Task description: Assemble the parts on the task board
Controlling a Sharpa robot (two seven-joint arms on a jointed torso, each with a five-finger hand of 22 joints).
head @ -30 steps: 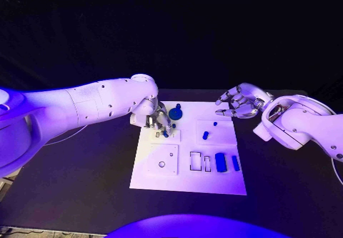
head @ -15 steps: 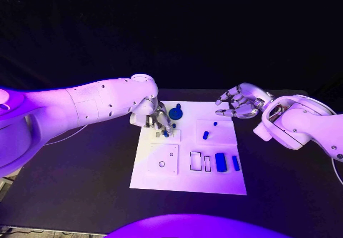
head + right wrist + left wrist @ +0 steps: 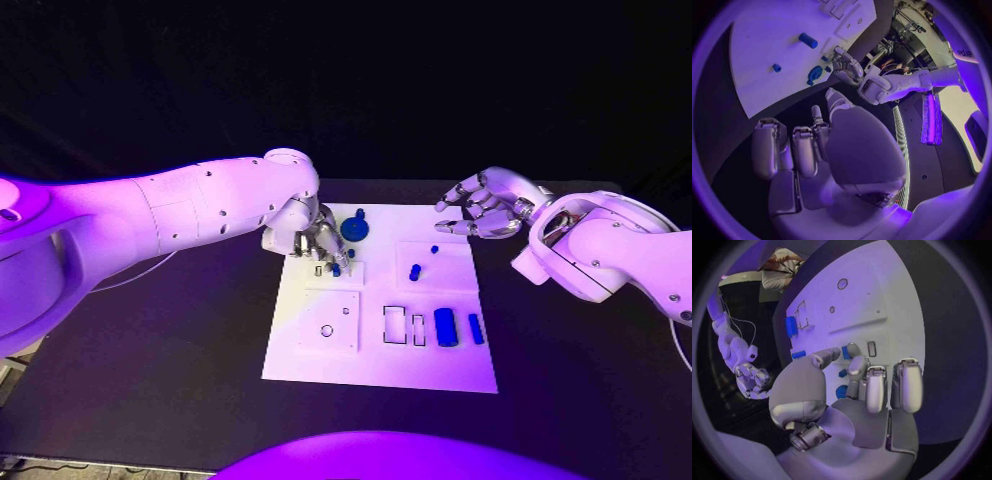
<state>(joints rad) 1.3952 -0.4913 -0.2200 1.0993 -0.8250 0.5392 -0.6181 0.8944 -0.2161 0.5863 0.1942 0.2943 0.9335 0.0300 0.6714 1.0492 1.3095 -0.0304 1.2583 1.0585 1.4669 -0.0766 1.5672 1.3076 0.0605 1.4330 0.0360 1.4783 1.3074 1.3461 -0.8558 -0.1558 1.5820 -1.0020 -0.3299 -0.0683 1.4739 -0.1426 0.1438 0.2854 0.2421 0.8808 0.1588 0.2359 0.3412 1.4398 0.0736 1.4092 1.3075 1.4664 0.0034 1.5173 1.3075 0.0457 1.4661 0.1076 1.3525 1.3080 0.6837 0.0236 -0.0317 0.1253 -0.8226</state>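
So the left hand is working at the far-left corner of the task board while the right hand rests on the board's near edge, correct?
Not quite. The right hand hovers off the task board, past its far-right corner over the black table, holding nothing, as the head view shows. The left hand is indeed at the far-left corner, its fingers among the small blue parts.

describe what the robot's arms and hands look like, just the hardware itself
Both arms are bulky, smooth white shells with rounded joints and small dark screw holes. The left hand and right hand are silver metal with many segmented fingers ending in pale rounded pads. A thin pale cable trails on the table near the left arm.
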